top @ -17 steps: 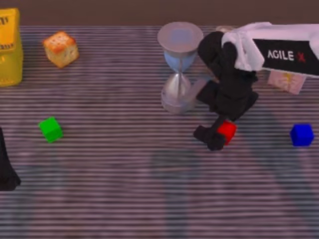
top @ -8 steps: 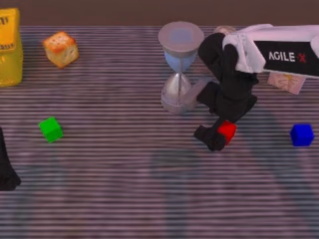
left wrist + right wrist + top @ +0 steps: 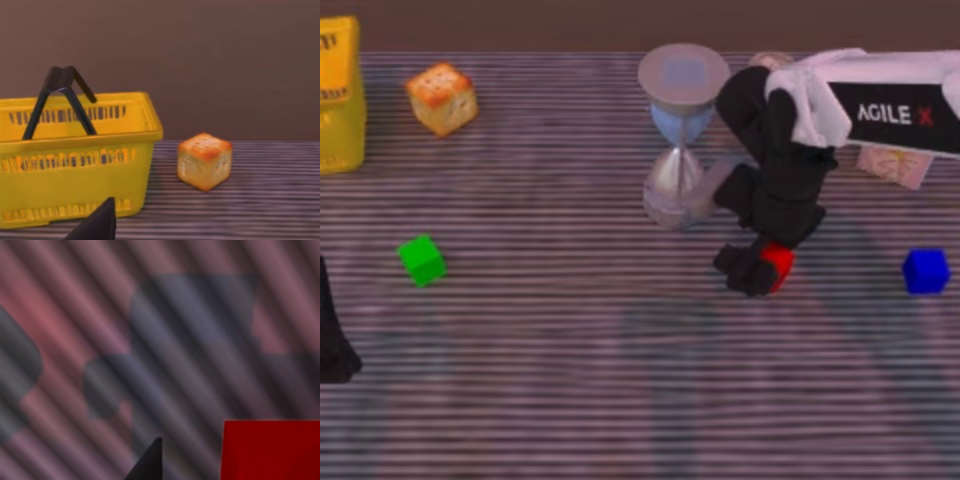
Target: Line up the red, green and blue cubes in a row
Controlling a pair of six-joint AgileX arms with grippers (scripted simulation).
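Top view: right claw [image 3: 757, 270] low over bench [image 3: 620, 400] centre-right, fingers beside red cube [image 3: 779, 262]; green cube [image 3: 422, 260] far left, blue cube [image 3: 926, 271] far right, both on bench. Left claw [image 3: 335, 350] parked at left edge, finger gap unclear. Yellow basket [image 3: 75, 160] beside speckled cube [image 3: 205, 161], contents hidden

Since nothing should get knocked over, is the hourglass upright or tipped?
Upright: the top view looks down on the hourglass, its round top cap over its base. The right pincer sits beside it at the red cube.
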